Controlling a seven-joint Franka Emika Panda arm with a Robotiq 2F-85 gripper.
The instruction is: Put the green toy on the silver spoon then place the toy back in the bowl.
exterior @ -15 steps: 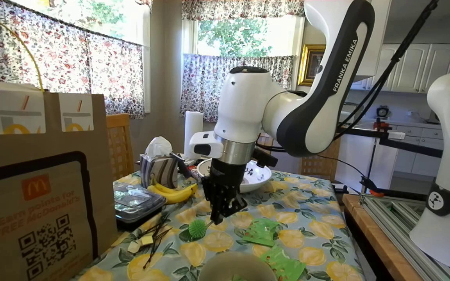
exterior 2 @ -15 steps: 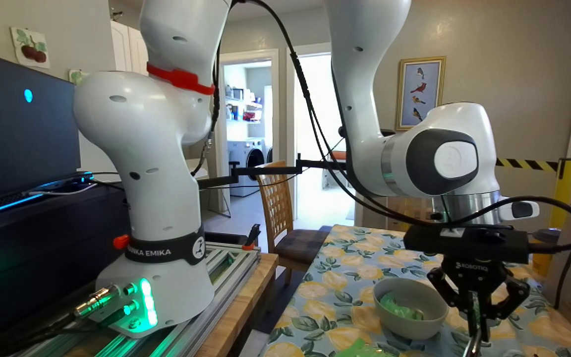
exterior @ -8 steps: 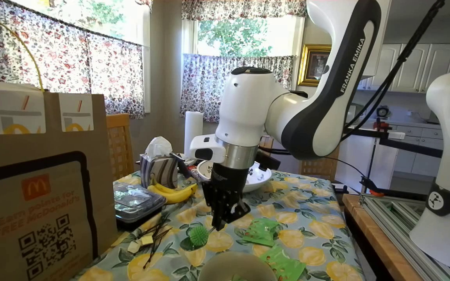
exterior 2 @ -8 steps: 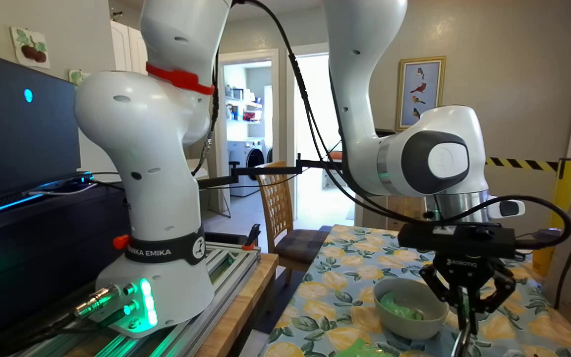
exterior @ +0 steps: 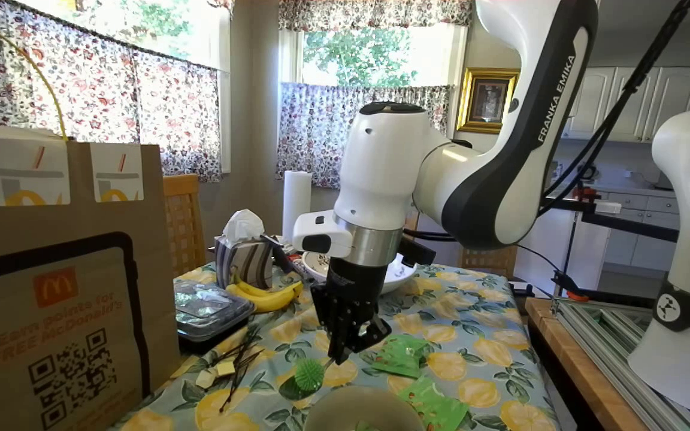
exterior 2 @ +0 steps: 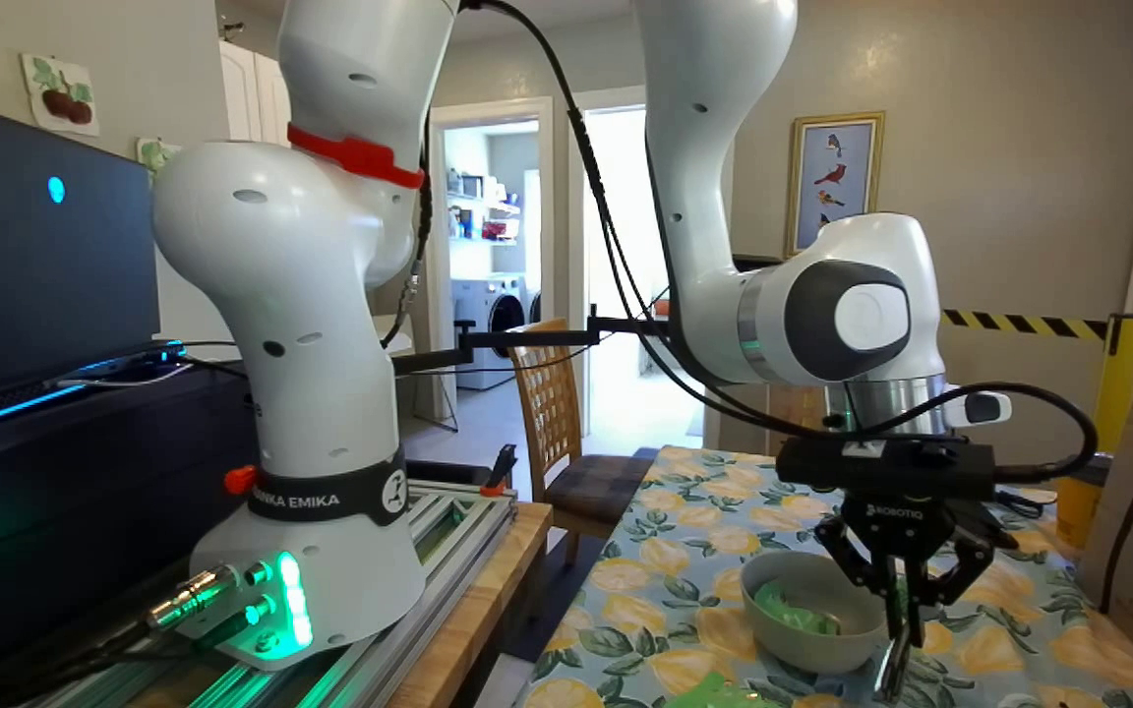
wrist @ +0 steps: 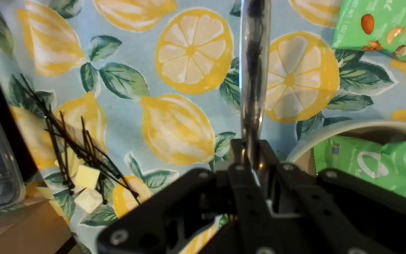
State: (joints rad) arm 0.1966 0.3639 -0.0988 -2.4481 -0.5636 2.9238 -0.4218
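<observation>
The tool is clamped on the handle of the spoon, and the wrist view shows its jaws against both sides of the metal. In an exterior view the toy, a spiky green ball, rests on the spoon's head, toward the handle end. With the toy loaded, the step in hand appears to be carrying it to the bowl. That is most likely the grey one with a green packet in it near the tool, rather than the wide white bowl, partly hidden by the arm and well apart from the spoon.

The handle appears to slant down from the tool to the head, so the ball could roll off the front lip. The arm would do well to bring the spoon nearer level first, then travel slowly, without jerks or sharp turns of the wrist. A thin, smooth handle may twist between the jaws, so a firm grip matters. Whether the head clears the table cannot be told; a lift beforehand seems prudent, high enough for the toy to pass over the bowl's rim. Once the head is well inside that rim, a gentle tip should let the toy roll out, with the spoon held fast.
</observation>
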